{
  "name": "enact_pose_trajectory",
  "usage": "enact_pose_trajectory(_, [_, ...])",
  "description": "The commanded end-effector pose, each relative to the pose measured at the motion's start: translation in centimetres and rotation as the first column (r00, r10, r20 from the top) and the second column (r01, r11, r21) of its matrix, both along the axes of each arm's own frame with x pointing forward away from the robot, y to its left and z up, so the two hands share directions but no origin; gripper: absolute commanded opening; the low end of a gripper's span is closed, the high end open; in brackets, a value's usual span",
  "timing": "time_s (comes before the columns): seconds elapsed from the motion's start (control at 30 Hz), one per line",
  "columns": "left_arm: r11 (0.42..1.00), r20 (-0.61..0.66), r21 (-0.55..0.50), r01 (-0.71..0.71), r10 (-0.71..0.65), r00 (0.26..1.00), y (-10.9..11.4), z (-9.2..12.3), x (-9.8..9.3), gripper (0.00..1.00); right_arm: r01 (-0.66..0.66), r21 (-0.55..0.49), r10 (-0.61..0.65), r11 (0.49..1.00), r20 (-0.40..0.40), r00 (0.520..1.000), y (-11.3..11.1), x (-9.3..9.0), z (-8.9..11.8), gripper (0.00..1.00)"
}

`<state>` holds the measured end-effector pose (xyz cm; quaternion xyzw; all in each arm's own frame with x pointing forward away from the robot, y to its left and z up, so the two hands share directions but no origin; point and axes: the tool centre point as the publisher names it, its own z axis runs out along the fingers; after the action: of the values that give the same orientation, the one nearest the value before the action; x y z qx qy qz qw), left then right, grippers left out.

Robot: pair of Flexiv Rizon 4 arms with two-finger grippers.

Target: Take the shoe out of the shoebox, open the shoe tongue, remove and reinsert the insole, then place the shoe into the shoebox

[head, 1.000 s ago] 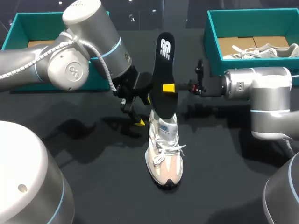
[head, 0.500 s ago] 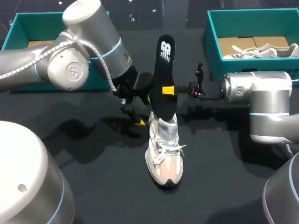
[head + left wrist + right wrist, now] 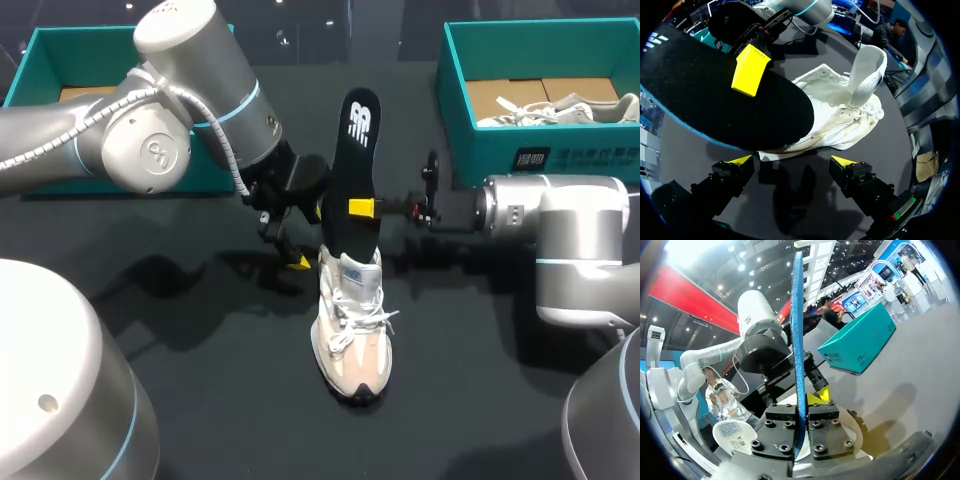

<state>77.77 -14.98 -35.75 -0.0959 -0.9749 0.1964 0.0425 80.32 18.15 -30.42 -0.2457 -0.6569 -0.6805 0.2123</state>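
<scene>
Insole [image 3: 357, 165], pinched in my right hand [image 3: 360, 208], wants lowering straight into the shoe [image 3: 352, 330]; my left hand [image 3: 791, 161] hovers open.

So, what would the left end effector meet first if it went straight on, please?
Probably the white and beige lace-up sneaker, just beneath the black foam insole; depth is unclear.
</scene>
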Motion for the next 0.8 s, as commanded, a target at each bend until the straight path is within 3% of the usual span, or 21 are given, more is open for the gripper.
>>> enact_pose_trajectory(0.03, [1.000,0.002,0.001,0.001,-0.001,1.000,0.1,0.1,-0.1,1.00,0.005,0.008,-0.005,1.000,-0.002,1.000,0.1,-0.5,-0.5,0.00])
enact_pose_trajectory(0.8, [1.000,0.002,0.001,0.001,-0.001,1.000,0.1,0.1,-0.1,1.00,-0.022,0.039,0.024,0.999,-0.042,0.999,0.0,-3.3,-3.0,0.00])
